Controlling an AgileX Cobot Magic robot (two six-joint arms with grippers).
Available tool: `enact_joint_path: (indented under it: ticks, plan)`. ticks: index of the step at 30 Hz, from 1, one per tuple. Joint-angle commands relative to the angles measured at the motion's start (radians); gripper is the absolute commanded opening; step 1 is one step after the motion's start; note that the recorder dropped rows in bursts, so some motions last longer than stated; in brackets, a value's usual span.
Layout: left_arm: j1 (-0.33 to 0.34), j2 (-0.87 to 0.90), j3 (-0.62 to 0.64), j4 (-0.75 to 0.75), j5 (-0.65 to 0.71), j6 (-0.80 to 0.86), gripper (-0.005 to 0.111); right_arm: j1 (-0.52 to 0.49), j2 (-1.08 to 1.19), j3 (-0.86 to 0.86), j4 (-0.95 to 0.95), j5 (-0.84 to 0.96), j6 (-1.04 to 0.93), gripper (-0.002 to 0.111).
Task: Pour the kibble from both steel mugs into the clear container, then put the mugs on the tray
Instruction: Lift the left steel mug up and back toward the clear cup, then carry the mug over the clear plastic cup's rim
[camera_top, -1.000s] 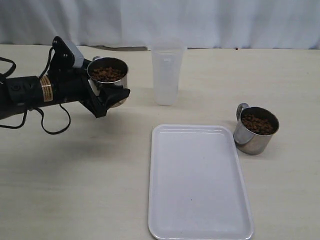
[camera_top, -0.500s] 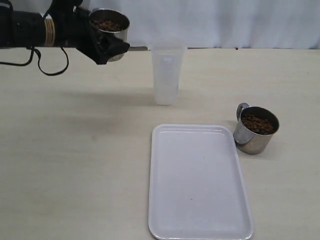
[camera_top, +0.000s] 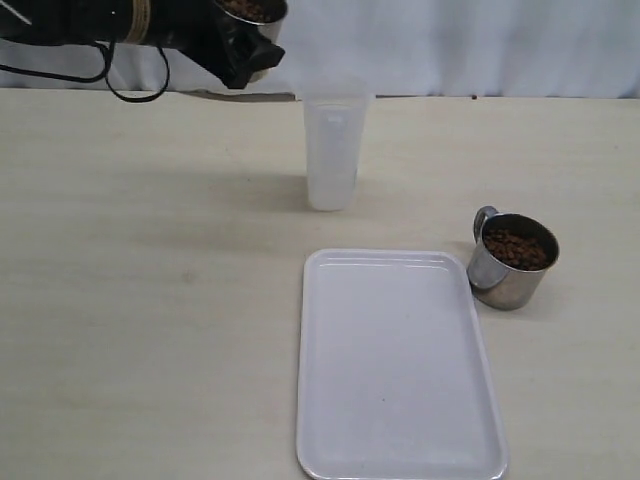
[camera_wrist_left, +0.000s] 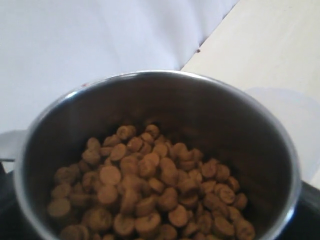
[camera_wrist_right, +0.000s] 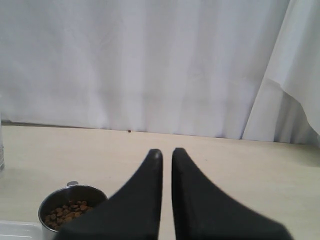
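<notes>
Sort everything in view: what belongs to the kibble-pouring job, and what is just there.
Job:
raised steel mug
its kibble
second steel mug, also filled
clear container
tray

Just there:
white curtain
table
black cable

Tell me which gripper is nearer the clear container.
Left. The left gripper, holding a steel mug of kibble, hangs above and left of the clear container. The right gripper, shut and empty, sits outside the exterior view, beyond the other mug.

The beige table (camera_top: 150, 300) bears a white rectangular plastic tray (camera_top: 400, 360), lower centre. Above stands a translucent plastic cup (camera_top: 333, 150); right, a steel mug (camera_top: 495, 282).
</notes>
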Motion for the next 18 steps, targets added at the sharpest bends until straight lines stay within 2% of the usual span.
enact_joint_path:
  ticks: [1, 8, 11, 13, 18]
  plan:
    - [-0.023, -0.003, -0.031, -0.009, 0.051, -0.008, 0.000, 0.003, -0.004, 0.004, -0.007, 0.005, 0.004, 0.005]
    - [-0.072, -0.002, -0.035, -0.009, 0.187, 0.028, 0.000, 0.003, -0.004, 0.004, -0.007, 0.005, 0.004, 0.005]
    - [-0.076, -0.002, -0.035, -0.009, 0.224, 0.062, 0.000, 0.003, -0.004, 0.004, -0.007, 0.005, 0.004, 0.005]
    - [-0.076, -0.002, -0.035, -0.009, 0.300, 0.075, 0.000, 0.003, -0.004, 0.004, -0.007, 0.005, 0.004, 0.005]
    - [-0.076, -0.002, -0.035, -0.009, 0.284, 0.077, 0.000, 0.003, -0.004, 0.004, -0.007, 0.005, 0.004, 0.005]
